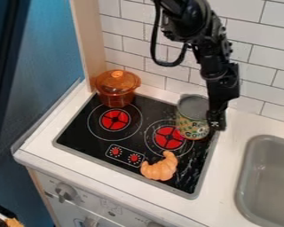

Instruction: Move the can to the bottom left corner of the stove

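Note:
The can, with a grey top and a patterned green and yellow label, stands at the back right of the black stove, over the rear part of the right burner. Along the can's right side hangs my gripper, pointing down and overlapping the can's edge in the view. Whether it touches or holds the can I cannot tell.
An orange lidded pot stands at the stove's back left corner. A croissant lies near the front right, beside the knobs. A grey sink is to the right; a tiled wall rises behind.

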Controlling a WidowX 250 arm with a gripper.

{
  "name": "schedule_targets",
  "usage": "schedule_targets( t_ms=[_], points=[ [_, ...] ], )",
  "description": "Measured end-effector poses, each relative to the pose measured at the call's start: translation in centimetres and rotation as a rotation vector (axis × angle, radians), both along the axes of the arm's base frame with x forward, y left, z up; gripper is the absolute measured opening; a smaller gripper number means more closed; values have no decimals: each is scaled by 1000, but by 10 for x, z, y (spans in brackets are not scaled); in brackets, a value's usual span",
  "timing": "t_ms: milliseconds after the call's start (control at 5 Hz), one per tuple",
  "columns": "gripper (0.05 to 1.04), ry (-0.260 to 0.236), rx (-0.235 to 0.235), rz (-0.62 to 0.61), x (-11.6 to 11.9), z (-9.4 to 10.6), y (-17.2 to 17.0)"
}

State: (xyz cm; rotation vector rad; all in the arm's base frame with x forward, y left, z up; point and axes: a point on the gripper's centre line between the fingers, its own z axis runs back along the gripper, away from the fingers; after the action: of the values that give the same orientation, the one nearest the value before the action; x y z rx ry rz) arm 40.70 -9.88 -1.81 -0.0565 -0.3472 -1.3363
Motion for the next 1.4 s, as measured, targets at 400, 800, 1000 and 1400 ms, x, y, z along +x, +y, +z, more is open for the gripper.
schedule_targets(
  t_ms=[400,800,1000,1400],
  points=[
    [1000,-5,41,89,3,-5,31],
    [1000,27,70,157,-15,-7,57],
    [1000,13,79,213,-31,9,75],
    [1000,-3,135,304,-50,13,113]
  ],
)
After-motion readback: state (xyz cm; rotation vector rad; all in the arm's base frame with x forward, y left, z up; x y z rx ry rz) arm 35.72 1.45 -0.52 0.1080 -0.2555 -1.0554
